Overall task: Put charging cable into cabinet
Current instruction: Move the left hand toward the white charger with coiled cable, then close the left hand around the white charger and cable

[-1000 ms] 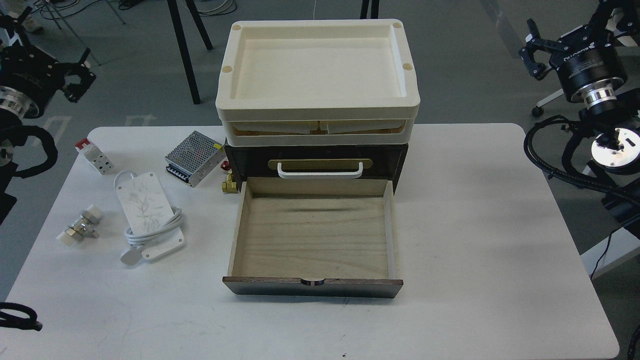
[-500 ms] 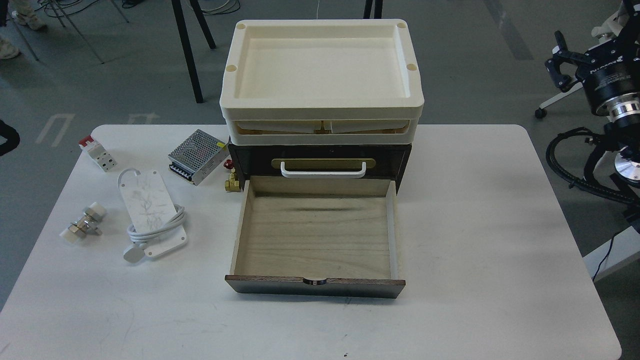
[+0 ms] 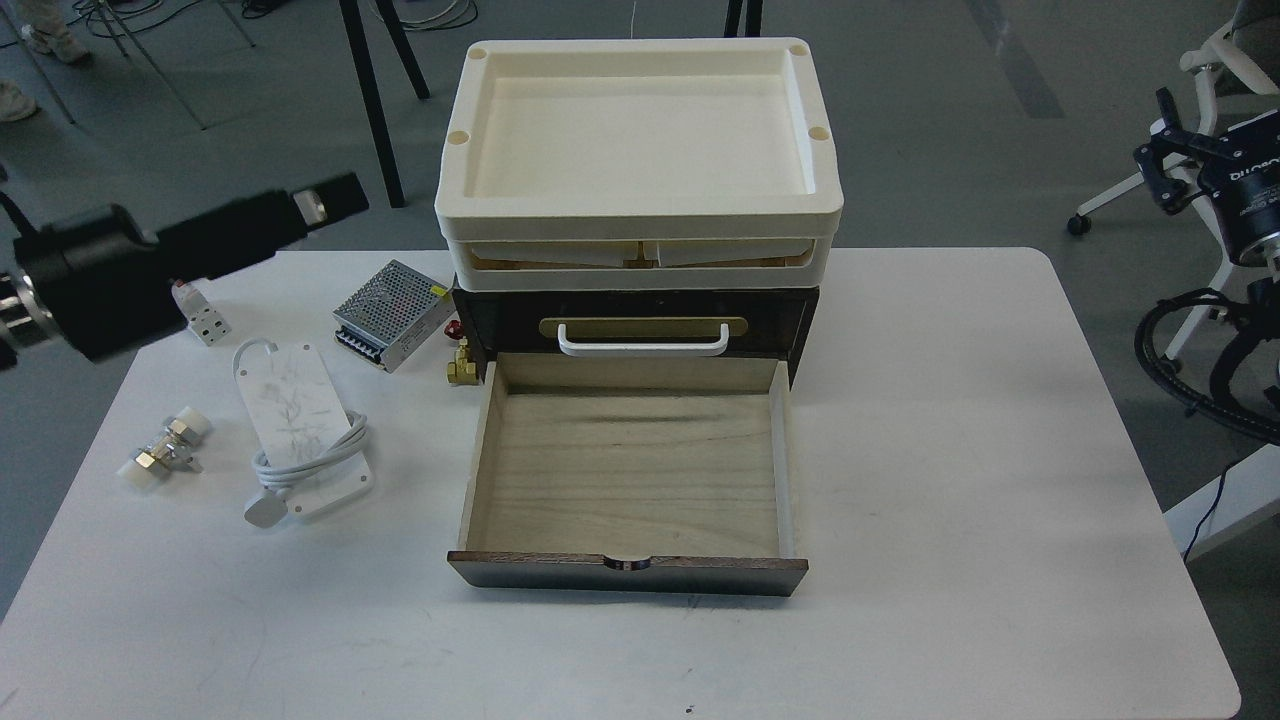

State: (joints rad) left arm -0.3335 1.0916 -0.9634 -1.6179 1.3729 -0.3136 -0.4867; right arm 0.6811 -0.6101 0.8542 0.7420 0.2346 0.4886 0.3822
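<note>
On the white table [image 3: 950, 450], left of the cabinet [image 3: 640, 330] and its pulled-out drawer [image 3: 628, 470], lies the charging cable [image 3: 300, 425], other parts around it. Left gripper [image 3: 325, 200] hangs blurred above and behind it, apart; its state cannot be told. Right gripper [image 3: 1165, 170] stands parted off the right edge, lettering unreadable.

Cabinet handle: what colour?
White, on a gold plate; the handle shows on the dark-brown cabinet in the head view.

Motion blur smears the left gripper [image 3: 325, 200]; the red-and-white block [image 3: 200, 315] sits half hidden.
</note>
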